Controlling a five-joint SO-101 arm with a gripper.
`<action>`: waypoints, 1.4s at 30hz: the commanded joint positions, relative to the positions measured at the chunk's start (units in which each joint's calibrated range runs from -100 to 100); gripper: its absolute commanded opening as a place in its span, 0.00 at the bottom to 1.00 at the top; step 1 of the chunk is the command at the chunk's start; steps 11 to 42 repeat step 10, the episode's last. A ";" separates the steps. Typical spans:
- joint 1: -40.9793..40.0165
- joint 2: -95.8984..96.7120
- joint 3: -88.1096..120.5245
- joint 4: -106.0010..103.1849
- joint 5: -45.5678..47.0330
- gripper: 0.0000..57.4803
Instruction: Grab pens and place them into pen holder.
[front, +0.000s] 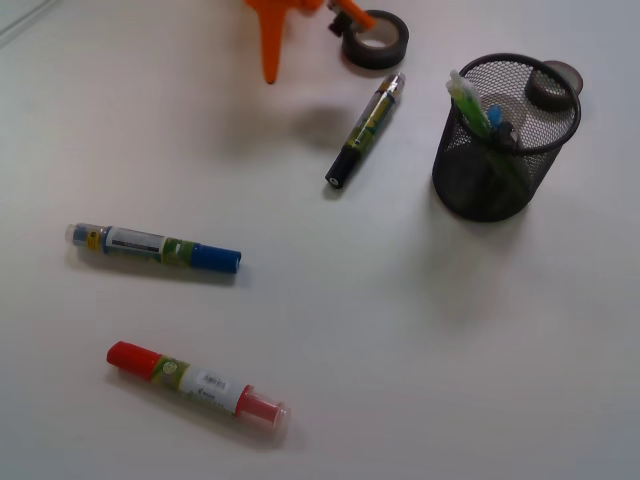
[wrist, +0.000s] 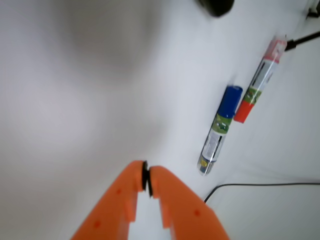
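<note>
On the white bench (front: 420, 380), the red-capped marker (front: 197, 388) lies nearest, the blue-capped marker (front: 154, 247) beyond it, and the black marker (front: 365, 130) farther back, near the mesh pen holder (front: 505, 140), which already holds pens. The orange end effector (wrist: 146, 181) is clenched on nothing above bare bench. It should probably open wide, align across the black marker's barrel and grip mid-length.
</note>
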 joint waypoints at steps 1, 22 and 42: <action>0.81 -1.77 -0.29 1.98 0.20 0.01; 0.81 -1.68 -0.29 1.98 0.29 0.01; 0.81 -1.68 -0.29 1.98 0.29 0.01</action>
